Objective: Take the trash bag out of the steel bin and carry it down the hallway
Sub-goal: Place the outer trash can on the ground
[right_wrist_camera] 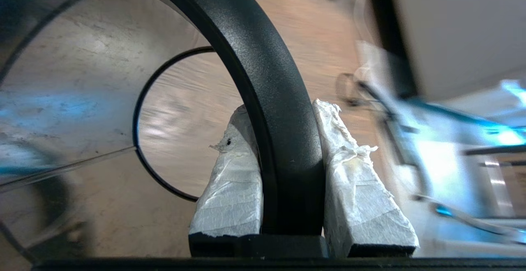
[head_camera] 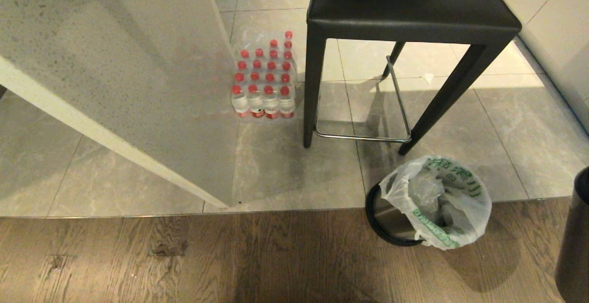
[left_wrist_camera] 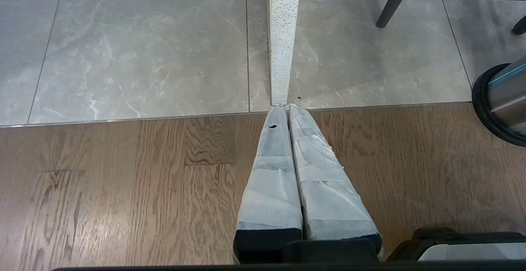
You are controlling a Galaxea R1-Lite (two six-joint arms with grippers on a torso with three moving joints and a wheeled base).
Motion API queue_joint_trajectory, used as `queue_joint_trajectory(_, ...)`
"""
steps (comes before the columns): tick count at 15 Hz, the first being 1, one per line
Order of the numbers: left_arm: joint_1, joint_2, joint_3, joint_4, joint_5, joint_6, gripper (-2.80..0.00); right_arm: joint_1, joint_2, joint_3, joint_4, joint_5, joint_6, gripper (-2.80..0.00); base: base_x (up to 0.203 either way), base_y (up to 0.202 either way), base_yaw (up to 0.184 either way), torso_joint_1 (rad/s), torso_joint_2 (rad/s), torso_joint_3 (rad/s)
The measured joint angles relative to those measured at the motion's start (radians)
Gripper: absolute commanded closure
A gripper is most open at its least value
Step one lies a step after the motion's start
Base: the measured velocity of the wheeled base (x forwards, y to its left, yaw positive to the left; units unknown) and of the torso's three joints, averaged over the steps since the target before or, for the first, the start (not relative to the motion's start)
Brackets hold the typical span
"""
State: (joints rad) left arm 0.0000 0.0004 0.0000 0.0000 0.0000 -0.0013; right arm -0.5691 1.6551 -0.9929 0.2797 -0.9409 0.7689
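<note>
At nine o'clock of the steel bin, over wood floor: left gripper parked, jaws pressed together on nothing. In the bin: trash bag, bulging out, not yet lifted. Toward three o'clock: right gripper clamped astride a thick black ring, moving it.

The steel bin is standing on the wooden floor, right at its seam with the grey marble-look tiles, its black rim ring and shiny wall showing on one side. The trash bag, translucent white with green printing, is billowing crumpled from its mouth and draping over the far side.
</note>
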Motion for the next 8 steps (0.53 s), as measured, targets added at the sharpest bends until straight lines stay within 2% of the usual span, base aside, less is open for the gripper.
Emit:
queue_joint_trajectory(5,0.0,0.0,0.0,0.0,0.0,0.0,0.0,0.032,0.287,-0.162,-0.201,0.024,-0.006,0.0,0.0,0.0,0.0,0.0,0.0,0.0)
queue_joint_trajectory(8,0.0,0.0,0.0,0.0,0.0,0.0,0.0,0.085,0.423,-0.218,-0.346,0.026,-0.082,0.0,0.0,0.0,0.0,0.0,0.0,0.0)
